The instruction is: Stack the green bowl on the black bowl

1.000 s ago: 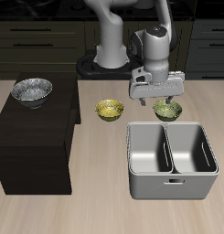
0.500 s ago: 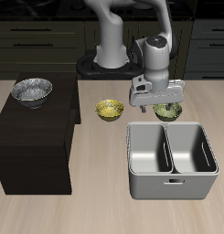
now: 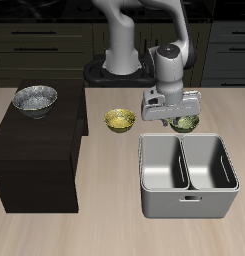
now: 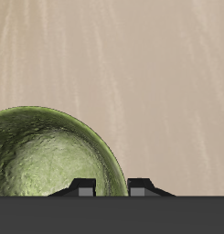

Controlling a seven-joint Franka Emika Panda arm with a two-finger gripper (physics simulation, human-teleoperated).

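The green bowl (image 3: 186, 123) sits on the table behind the grey bin, partly hidden by my hand. In the wrist view the green bowl (image 4: 49, 160) is close below me and shows its glossy inside. My gripper (image 3: 177, 117) is low over the bowl's rim, partly shut. In the wrist view my gripper (image 4: 112, 188) has the two fingertips (image 4: 81, 186) apart, with the rim between them. The black bowl (image 3: 34, 99) stands on top of the dark cabinet (image 3: 39, 150), far from the gripper.
A yellow-gold bowl (image 3: 119, 120) sits on the table between the cabinet and the green bowl. A grey bin with two compartments (image 3: 187, 200) stands just in front of the green bowl. The robot's base is behind.
My gripper has moved down toward the green bowl's rim and slightly toward the table's front. The bowls have not moved.
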